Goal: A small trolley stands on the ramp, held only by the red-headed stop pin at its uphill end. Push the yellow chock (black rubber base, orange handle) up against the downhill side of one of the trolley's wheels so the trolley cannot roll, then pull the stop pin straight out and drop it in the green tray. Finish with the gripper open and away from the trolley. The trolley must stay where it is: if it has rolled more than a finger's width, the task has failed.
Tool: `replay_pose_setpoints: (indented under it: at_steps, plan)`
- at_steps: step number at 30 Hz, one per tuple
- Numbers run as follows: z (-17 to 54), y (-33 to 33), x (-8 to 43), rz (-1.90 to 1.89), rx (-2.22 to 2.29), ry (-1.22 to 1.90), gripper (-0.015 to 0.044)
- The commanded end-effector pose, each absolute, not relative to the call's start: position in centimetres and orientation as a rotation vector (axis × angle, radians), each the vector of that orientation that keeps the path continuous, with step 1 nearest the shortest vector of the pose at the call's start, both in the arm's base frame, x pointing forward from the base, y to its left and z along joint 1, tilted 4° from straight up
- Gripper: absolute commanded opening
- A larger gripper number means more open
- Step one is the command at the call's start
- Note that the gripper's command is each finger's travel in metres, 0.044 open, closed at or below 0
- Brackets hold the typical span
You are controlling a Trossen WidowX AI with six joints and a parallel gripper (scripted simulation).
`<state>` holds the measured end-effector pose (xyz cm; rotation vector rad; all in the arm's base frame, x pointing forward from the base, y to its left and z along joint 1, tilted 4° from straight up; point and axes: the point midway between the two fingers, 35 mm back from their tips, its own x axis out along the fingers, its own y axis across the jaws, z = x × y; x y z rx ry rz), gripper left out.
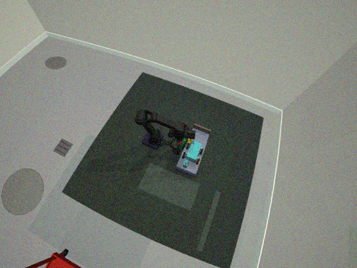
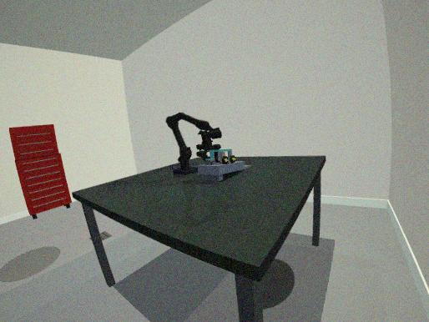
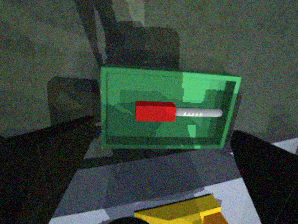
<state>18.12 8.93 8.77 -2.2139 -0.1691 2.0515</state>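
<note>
The red-headed stop pin [image 3: 155,111] [image 1: 180,142] lies flat inside the green tray [image 3: 170,73], its grey shaft pointing right in the wrist view. My gripper [image 3: 163,130] is wide open above the tray, a finger on either side, with nothing between them. The teal trolley [image 1: 194,150] [image 2: 225,150] stands on the pale ramp [image 1: 187,169] [image 2: 221,169]. The yellow chock [image 1: 189,141] [image 3: 175,211] sits on the ramp at the downhill side of a near wheel. A dark round part shows beside it in the wrist view; whether they touch cannot be told.
A brown end board [image 1: 202,128] stands at the ramp's downhill end. A small teal bracket [image 1: 185,162] stands uphill of the trolley. The ramp's side runs close beside the tray. The arm's base [image 1: 152,140] [image 2: 184,170] is on the dark table [image 2: 188,213].
</note>
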Motion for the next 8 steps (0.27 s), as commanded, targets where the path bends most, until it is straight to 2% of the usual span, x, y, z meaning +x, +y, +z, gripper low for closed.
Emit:
replay_pose_setpoints:
  at_steps: [1, 8]
  plan:
    - [10.3, 9.0, 18.2, 2.031, -2.225, -0.186, 0.044]
    - [12.2, 9.1, 18.1, 2.031, -2.225, -0.186, 0.044]
